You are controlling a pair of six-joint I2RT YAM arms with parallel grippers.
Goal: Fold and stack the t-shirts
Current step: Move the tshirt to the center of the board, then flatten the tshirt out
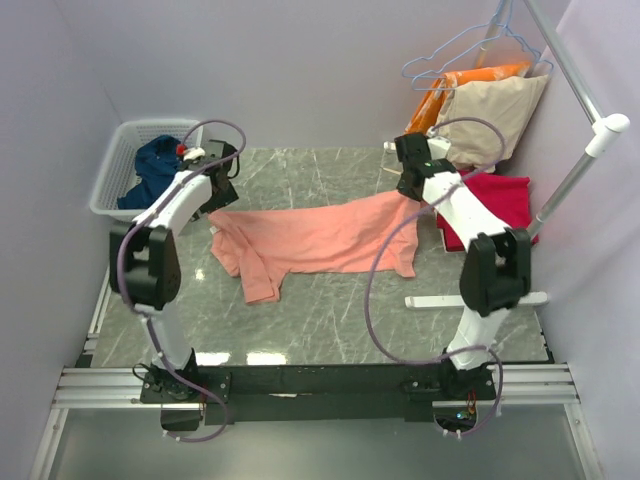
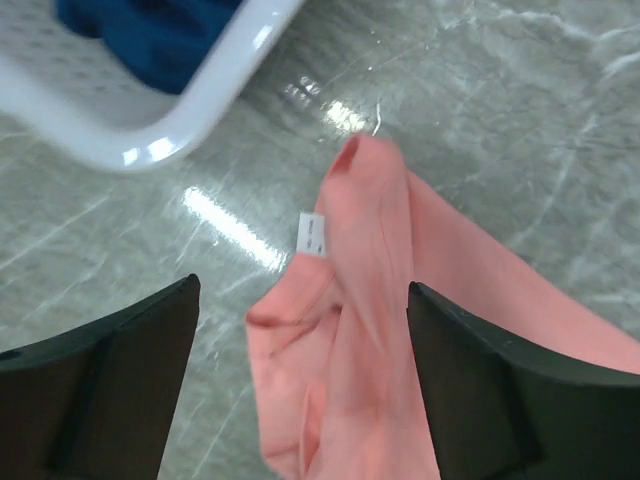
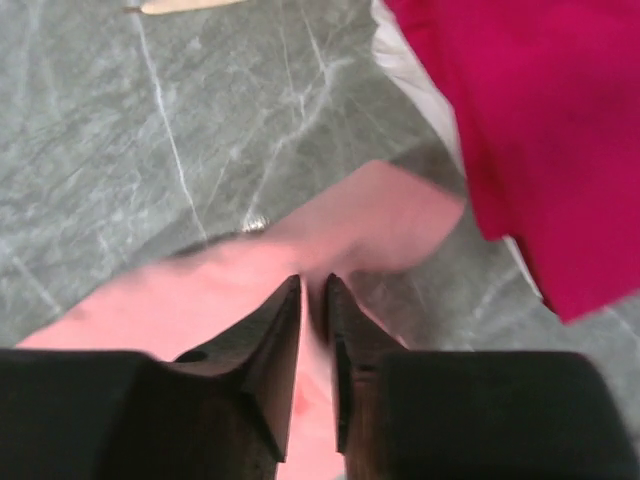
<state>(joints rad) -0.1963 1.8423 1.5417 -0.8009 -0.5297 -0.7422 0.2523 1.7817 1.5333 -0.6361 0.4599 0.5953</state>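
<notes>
A salmon-pink t-shirt [image 1: 310, 240] lies spread across the middle of the marble table, bunched at its left end. My left gripper [image 1: 218, 195] hangs open just above that end; in the left wrist view its gripper [image 2: 302, 285] straddles a raised ridge of pink cloth [image 2: 360, 330] beside the white neck label [image 2: 312, 233], touching nothing. My right gripper [image 1: 405, 192] is over the shirt's right end. Its jaws [image 3: 312, 280] stand a narrow gap apart, with blurred pink cloth [image 3: 200, 300] showing between and below them. A crimson-red t-shirt [image 1: 500, 200] [image 3: 540, 130] lies at the right. A navy-blue t-shirt [image 1: 155, 165] [image 2: 150, 35] sits in the basket.
A white laundry basket [image 1: 110, 190] [image 2: 200, 110] stands at the back left. Beige and orange clothes on hangers [image 1: 490, 110] hang at the back right from a slanted rack pole [image 1: 575, 170]. The rack's white foot [image 1: 430, 300] lies on the table beside the right arm.
</notes>
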